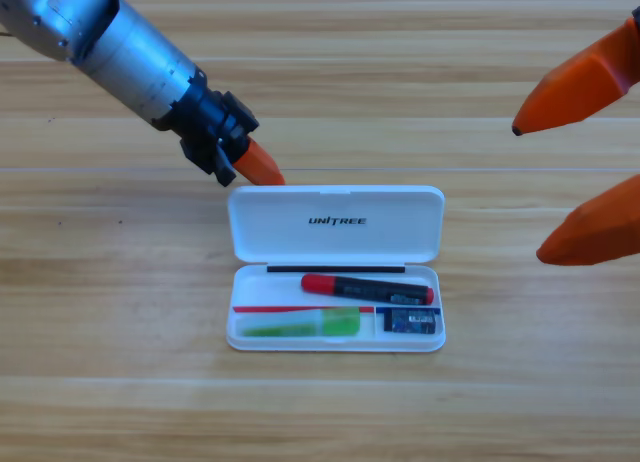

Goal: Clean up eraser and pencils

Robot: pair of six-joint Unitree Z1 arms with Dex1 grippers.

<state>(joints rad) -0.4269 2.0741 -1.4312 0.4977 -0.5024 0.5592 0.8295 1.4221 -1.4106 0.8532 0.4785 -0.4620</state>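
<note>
The white case (335,222) lies open at the table's middle, lid folded back. In its tray lie the black marker with a red cap (368,288), the green-and-white stick (300,325) below it, and the small dark eraser (412,322) at the lower right. My left gripper (258,165) points down just behind the lid's upper left corner, holding nothing that shows. The right gripper (565,177) sits at the picture's right edge, its two orange jaws spread wide apart, empty.
The grey left arm (110,42) crosses the upper left corner of the wooden table (120,382).
</note>
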